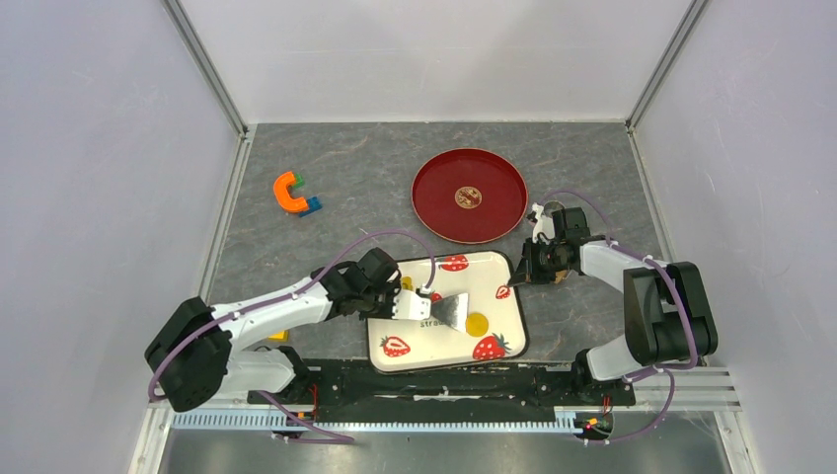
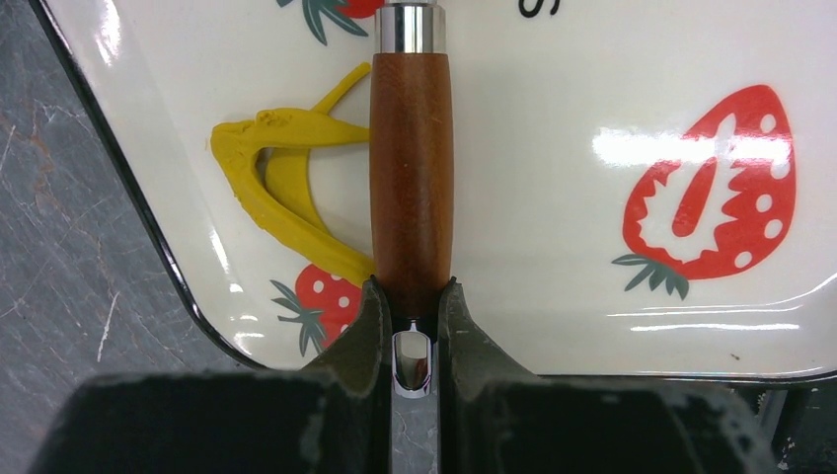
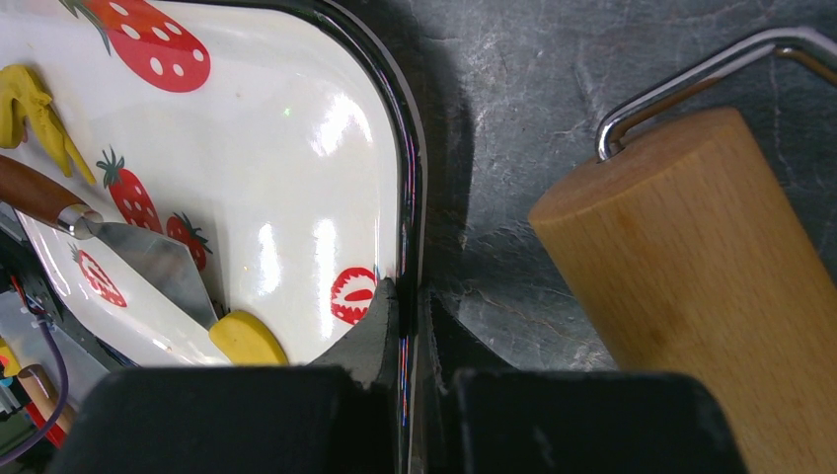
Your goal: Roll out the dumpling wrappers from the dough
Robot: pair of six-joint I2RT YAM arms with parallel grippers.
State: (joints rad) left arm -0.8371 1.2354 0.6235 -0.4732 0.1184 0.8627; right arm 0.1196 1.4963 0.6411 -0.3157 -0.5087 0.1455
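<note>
Dumpling wrapper (image 1: 478, 323): one small flat yellow disc lying on the strawberry-print tray (image 1: 444, 346), in its near-right part, close to a printed strawberry. In the right wrist view the disc (image 3: 247, 339) sits at the tip of the scraper's metal blade; the blade edge appears to touch it.

Left gripper (image 1: 410, 301): clenched on the scraper (image 1: 452, 311) at the end of its brown wooden handle (image 2: 411, 168), both fingers pressed to the handle's sides. The blade slopes down to the tray surface (image 2: 553, 148).

Yellow scrap (image 2: 266, 188): irregular curved piece on the tray, just beyond the handle, well apart from the disc.

Right gripper (image 1: 517, 276): closed on the tray's right rim, one finger inside the rim and one outside (image 3: 410, 296).

Wooden rolling pin (image 3: 691, 286) with a wire frame lies on the grey table (image 1: 336, 178), just right of the tray, not held.

Red plate (image 1: 439, 193) stands beyond the tray. An orange toy (image 1: 291, 193) lies far left.
</note>
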